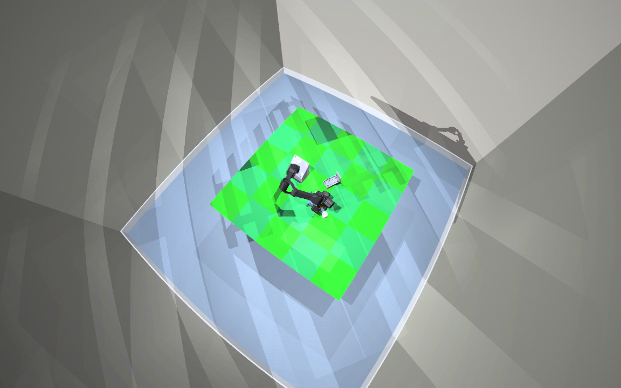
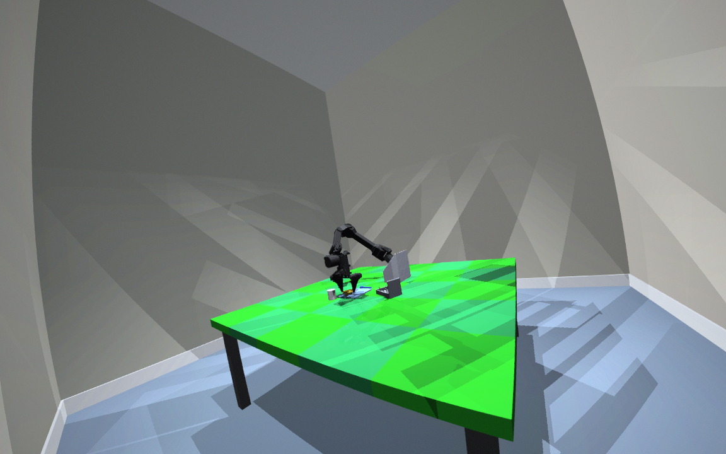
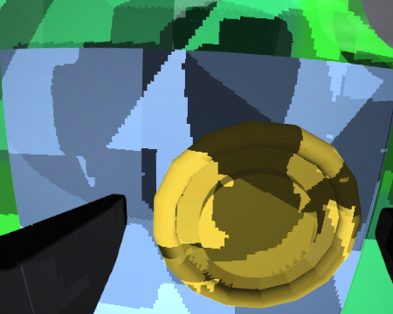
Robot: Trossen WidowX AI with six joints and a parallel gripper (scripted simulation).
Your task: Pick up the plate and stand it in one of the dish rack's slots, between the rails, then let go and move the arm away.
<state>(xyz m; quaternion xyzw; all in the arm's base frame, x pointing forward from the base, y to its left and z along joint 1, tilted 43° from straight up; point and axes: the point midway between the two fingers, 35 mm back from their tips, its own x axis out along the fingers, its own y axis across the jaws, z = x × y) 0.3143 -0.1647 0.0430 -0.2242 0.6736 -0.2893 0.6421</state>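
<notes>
Between the wide-open jaws of the gripper, nothing is gripped; the yellow plate is seen lying flat on a pale blue mat, framed by the two black fingers without being touched. Beyond the plate, a grey cup is placed just off the mat. Well off to one side, the dish rack is set on the green table.

One yellow plate on one blue mat, one grey cup beside it. One dish rack, one arm with one gripper, all on one green table.
</notes>
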